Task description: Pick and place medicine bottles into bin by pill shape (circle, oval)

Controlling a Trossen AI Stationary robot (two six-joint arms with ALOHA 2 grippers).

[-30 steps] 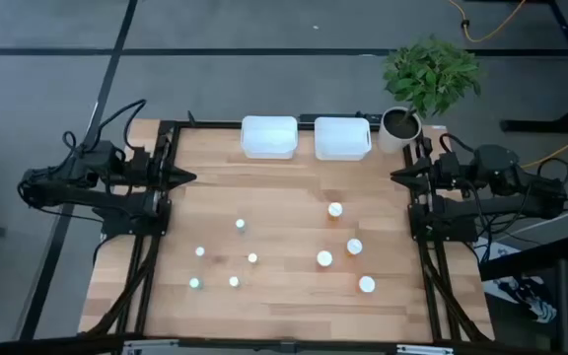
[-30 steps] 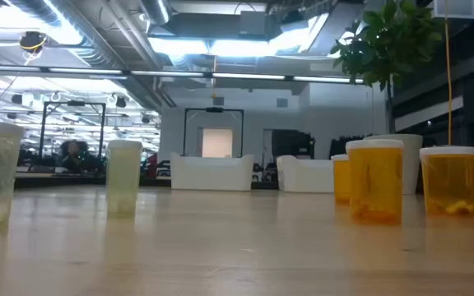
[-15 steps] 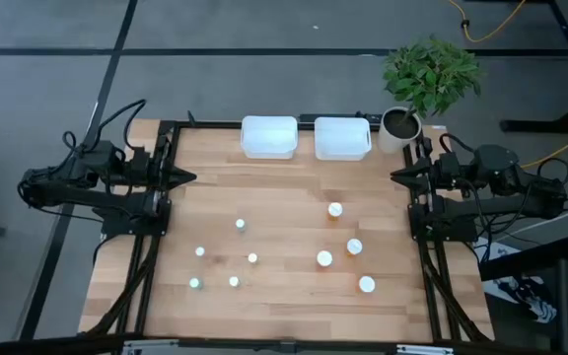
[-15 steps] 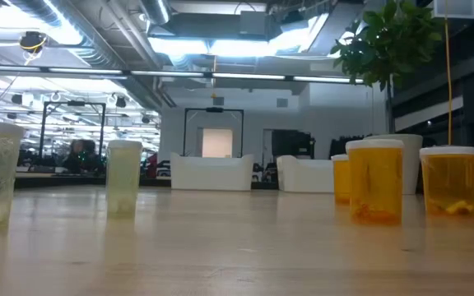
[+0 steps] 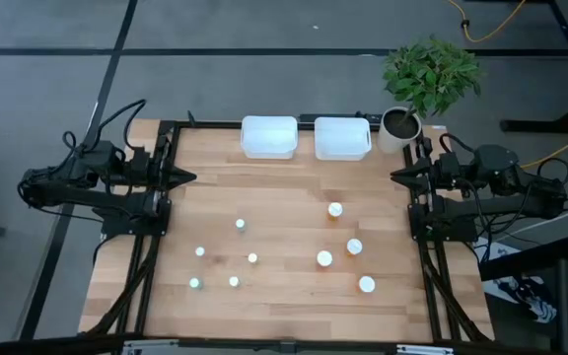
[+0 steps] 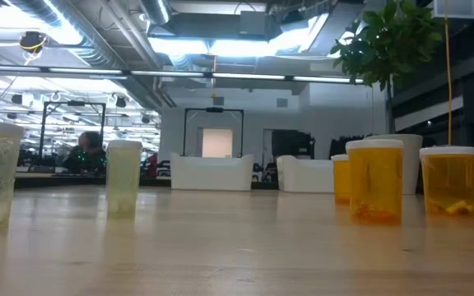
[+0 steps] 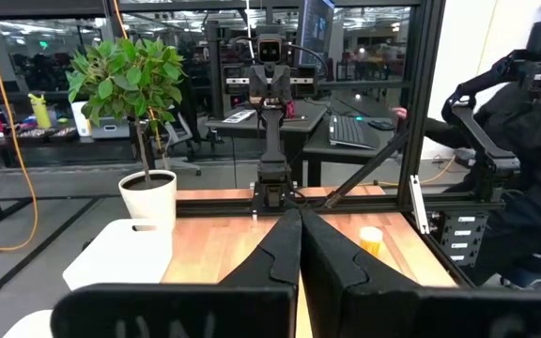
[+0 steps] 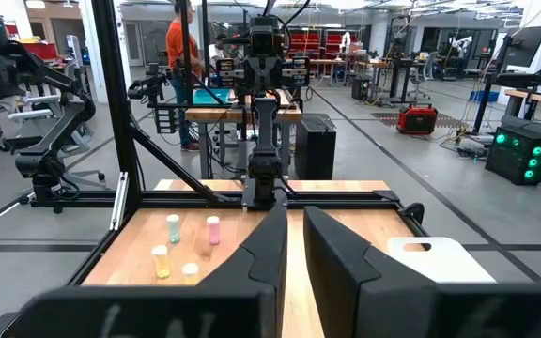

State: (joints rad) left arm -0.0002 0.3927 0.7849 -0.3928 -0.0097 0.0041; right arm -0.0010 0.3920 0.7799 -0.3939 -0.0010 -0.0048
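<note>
From above, my left gripper [image 5: 187, 178] rests at the left edge of the light wooden table [image 5: 284, 306], fingers pressed together on nothing, and my right gripper [image 5: 398, 176] mirrors it at the right edge, slightly open and empty. Four small orange medicine bottles with round white caps [image 5: 324, 258] stand on the right half of the board, and five tiny pale vials [image 5: 240, 225] are scattered on the left half. Two white rectangular plastic bins [image 5: 268, 136] sit side by side at the far edge, beside a leafy green plant in a white pot [image 5: 399, 128].

From table height, three of the orange bottles [image 6: 376, 191] stand upright at the right, pale vials [image 6: 123, 177] at the left.

Through my left wrist, my fingers [image 7: 332, 268] meet at their tips; one orange bottle [image 7: 371, 240] shows beyond them.

Through my right wrist, my fingers [image 8: 269, 244] converge forward; four vials [image 8: 213, 229] stand clustered on the wood beyond.
</note>
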